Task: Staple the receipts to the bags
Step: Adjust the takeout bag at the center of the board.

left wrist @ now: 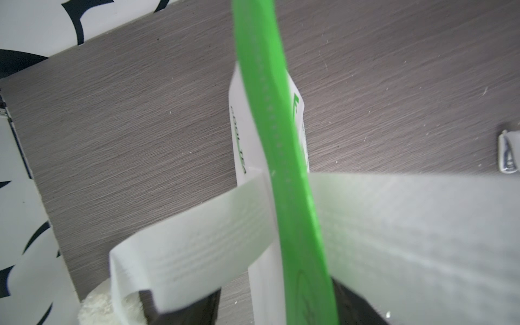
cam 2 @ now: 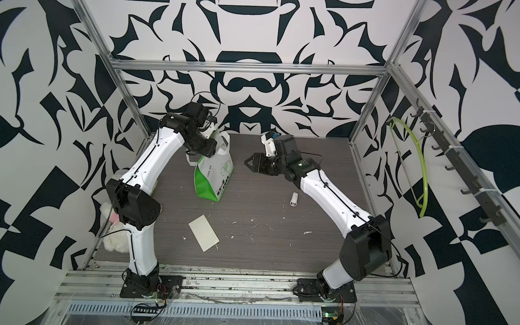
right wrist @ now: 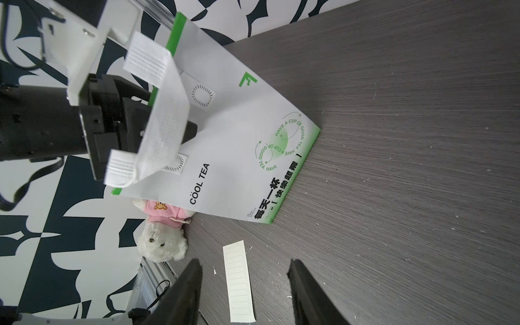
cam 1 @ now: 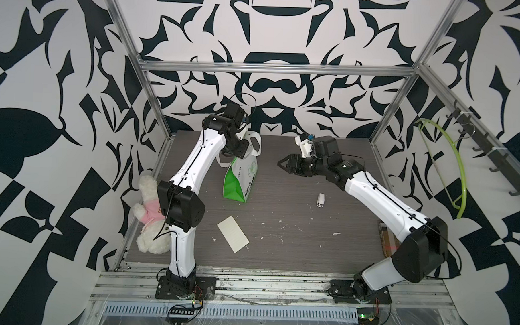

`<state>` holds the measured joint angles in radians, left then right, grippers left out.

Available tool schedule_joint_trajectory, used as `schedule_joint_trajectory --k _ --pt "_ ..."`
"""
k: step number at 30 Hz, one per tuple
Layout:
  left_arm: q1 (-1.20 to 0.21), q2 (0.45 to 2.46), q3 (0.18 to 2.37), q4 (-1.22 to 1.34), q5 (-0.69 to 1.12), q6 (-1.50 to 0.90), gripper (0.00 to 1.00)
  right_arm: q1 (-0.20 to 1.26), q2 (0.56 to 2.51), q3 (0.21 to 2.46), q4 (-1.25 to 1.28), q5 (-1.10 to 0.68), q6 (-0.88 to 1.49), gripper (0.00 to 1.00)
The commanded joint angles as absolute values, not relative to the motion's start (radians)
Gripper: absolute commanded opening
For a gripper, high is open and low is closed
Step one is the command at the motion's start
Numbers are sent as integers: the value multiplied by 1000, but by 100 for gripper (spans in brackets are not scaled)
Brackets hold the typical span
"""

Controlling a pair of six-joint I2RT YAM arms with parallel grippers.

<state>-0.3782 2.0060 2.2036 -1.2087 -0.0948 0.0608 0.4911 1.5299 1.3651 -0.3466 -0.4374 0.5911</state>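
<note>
two half-open: left end effector [left wrist: 277, 287] astride bag [cam 1: 240, 180] top, right end effector [right wrist: 246, 263] empty; stapler [cam 1: 320, 200], receipt [cam 1: 232, 233], bear [cam 1: 150, 213] aside

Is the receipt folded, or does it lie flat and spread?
Flat and spread: the receipt lies as one full rectangle on the table, with no fold visible.

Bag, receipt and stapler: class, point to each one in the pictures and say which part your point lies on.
Bag [right wrist: 230, 135], right wrist view, on its white printed face.
Receipt [cam 1: 233, 234], a top view, on the middle of the slip.
Stapler [cam 1: 320, 200], a top view, on its white body.
</note>
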Motion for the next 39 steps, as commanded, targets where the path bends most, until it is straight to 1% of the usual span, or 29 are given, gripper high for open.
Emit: schedule_joint_trajectory --k 1,8,15,23,39 --pt "-377 2013 2242 -1261 -62 65 56 485 1493 1360 -333 -449 572 52" --pt "-377 1992 2261 -1275 -69 60 57 477 1490 1358 -334 -457 571 52" --pt "-377 1978 2258 -1293 -113 63 58 472 1488 1350 -333 -465 571 52" --pt "-377 1928 2258 -1246 -109 43 62 472 1488 1345 -333 -465 572 53" --pt "-376 1856 2236 -1230 -156 38 62 472 1493 1353 -345 -460 576 53"
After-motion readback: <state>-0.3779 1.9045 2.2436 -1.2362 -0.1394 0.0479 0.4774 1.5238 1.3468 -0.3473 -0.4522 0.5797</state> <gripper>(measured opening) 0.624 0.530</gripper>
